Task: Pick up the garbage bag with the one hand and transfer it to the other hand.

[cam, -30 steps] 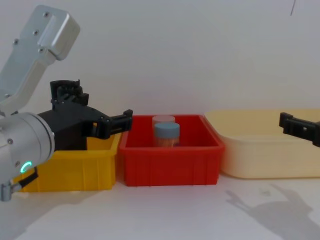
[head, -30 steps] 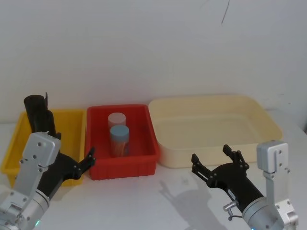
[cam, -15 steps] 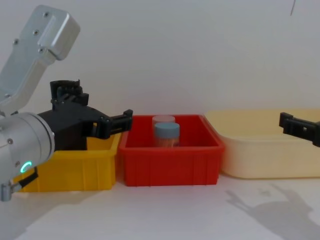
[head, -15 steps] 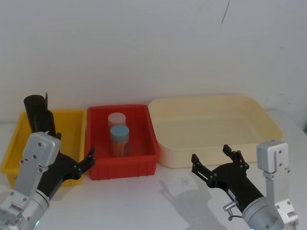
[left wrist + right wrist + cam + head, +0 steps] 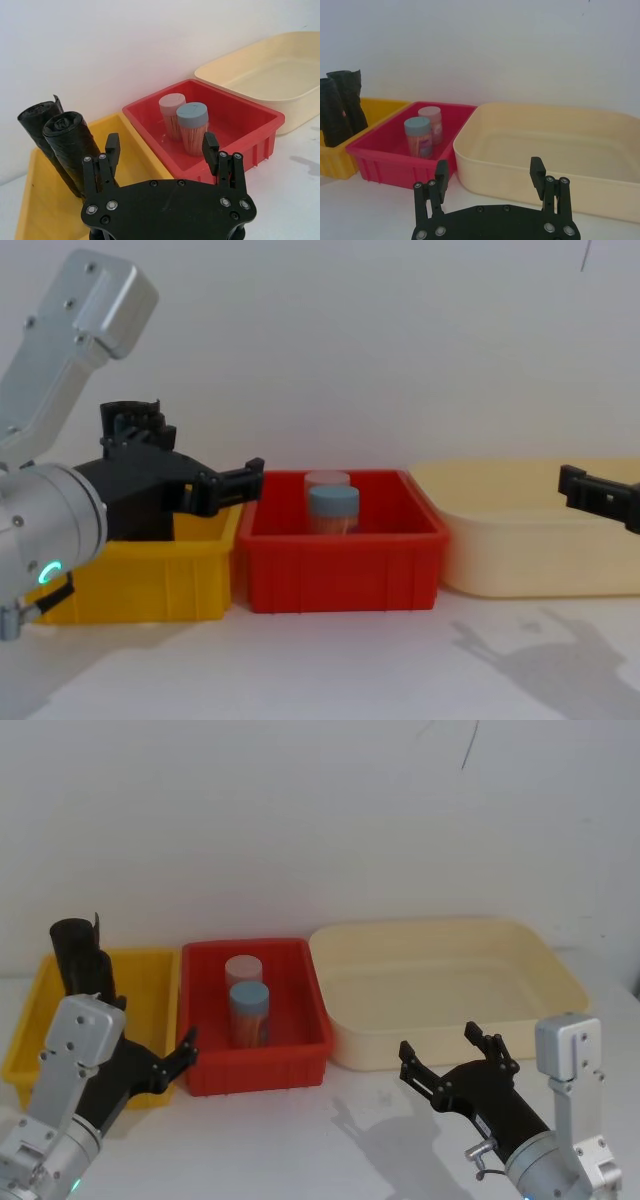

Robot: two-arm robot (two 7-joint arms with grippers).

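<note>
Though both arms hang low over the white table (image 5: 285, 1145), neither one holds anything. The left gripper (image 5: 150, 1038), the one w/ the green ring light, sits just in front of the yellow bin (image 5: 145, 975), near its right front corner, pointing fwd toward the bins. Its jaws are spread wide w/ nothing btwn them, and they touch neither bin nor bag.

The garbage bag (image 5: 75, 145) stands in the yellow bin toward the back left, tilted, rounded end up. It leans against a second black roll (image 5: 37, 117) w/ a ragged flared top, which stands just behind it; the two touch along their sides. No finger is on either roll.

The right gripper (image 5: 440, 1042) hovers in front of the cream tub (image 5: 360, 1040), well apart from the bag. Its jaws are also spread wide and empty.

The red bin (image 5: 255, 1070) sits btwn yellow bin and tub, touching or nearly touching both. Inside it are 2 upright jars, a pale-lid jar (image 5: 243, 968) at the back and a blue-lid jar (image 5: 248, 1010) just in front of it.
</note>
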